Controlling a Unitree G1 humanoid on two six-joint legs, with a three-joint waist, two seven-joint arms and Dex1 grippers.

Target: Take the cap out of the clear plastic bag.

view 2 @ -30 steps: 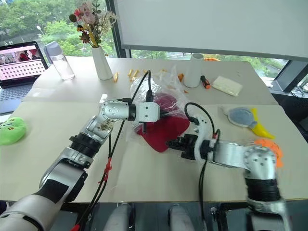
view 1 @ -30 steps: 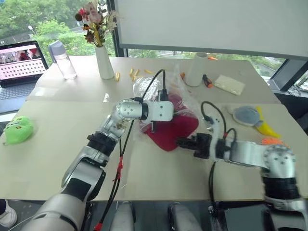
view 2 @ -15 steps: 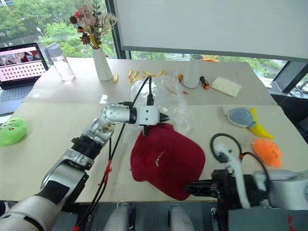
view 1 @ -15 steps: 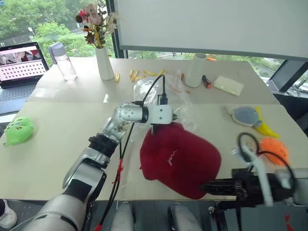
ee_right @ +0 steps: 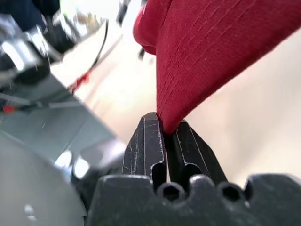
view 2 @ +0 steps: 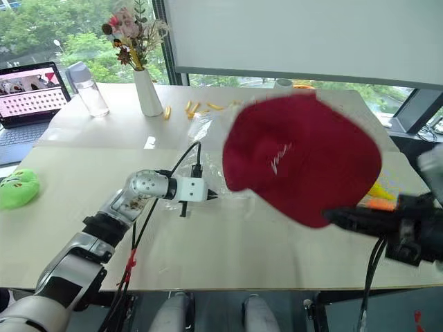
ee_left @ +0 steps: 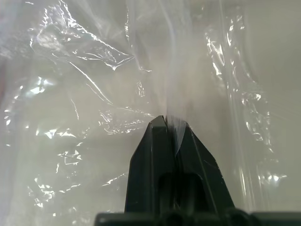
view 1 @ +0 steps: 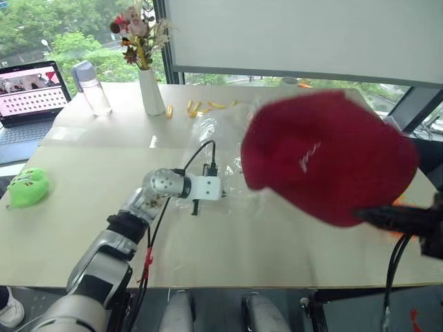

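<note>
The dark red cap (view 1: 325, 159) hangs in the air above the table's right half, fully outside the bag. Its white mark faces me. My right gripper (ee_right: 164, 125) is shut on the cap's lower edge, at the right (view 2: 333, 218). The clear plastic bag (view 1: 223, 138) lies flattened and crinkled on the table's middle, behind and below the cap. My left gripper (view 2: 211, 197) is low over the table and shut on a fold of the bag (ee_left: 94, 94), with film pinched between its fingertips (ee_left: 162, 123).
A white vase (view 1: 151, 91) with flowers, a water bottle (view 1: 91, 87) and a laptop (view 1: 28, 90) stand at the back left. A green toy (view 1: 26, 187) lies at the left edge. Small yellow pieces (view 1: 201, 105) are scattered behind the bag.
My right gripper has pulled the cap out of the bag and lifted it up and to the right. The left gripper has sunk toward the table with the bag, which has gone flat.
</note>
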